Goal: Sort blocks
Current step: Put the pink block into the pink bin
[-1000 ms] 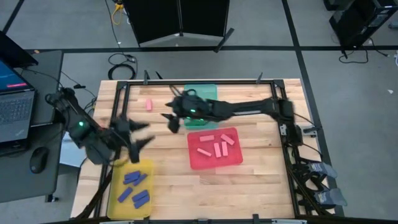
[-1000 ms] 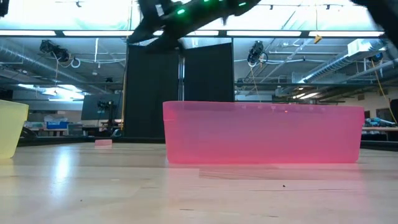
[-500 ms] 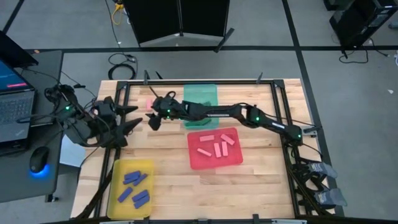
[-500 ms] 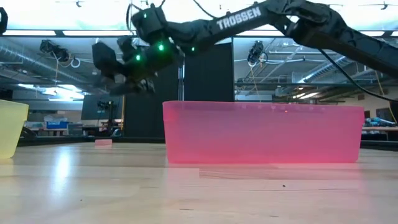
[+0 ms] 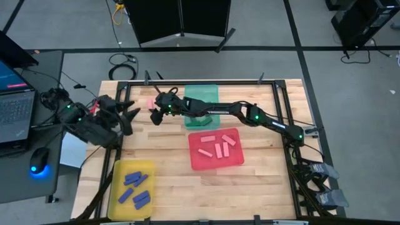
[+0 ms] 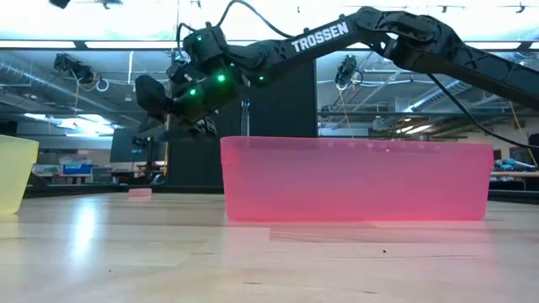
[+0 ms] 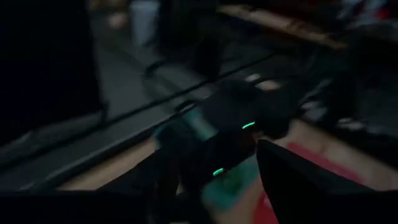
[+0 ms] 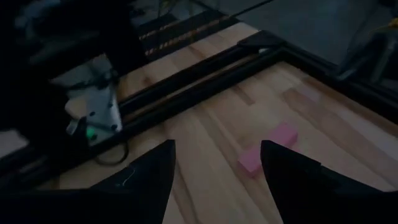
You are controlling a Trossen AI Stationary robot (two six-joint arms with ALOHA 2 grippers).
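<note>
A single pink block (image 5: 150,103) lies flat on the wood at the far left; it also shows in the right wrist view (image 8: 268,155) and the low view (image 6: 140,193). My right gripper (image 5: 155,116) is open and empty. It hangs above the table just beside this block, its fingers (image 8: 155,171) pointing toward it. My left gripper (image 5: 129,112) is open and empty, at the table's left edge. Several pink blocks lie in the red tray (image 5: 232,159). Several blue blocks lie in the yellow tray (image 5: 147,167).
A teal tray (image 5: 203,94) stands at the far middle, under my right arm. The black frame rail (image 5: 122,94) runs along the table's left and far edges. In the low view the red tray's wall (image 6: 354,181) fills the middle and the yellow tray (image 6: 13,172) stands at the left.
My right gripper has gone toward the table's left edge and down, toward the single pink block. My left gripper has gone from above the yellow tray toward the far left, away from it. No block has moved.
</note>
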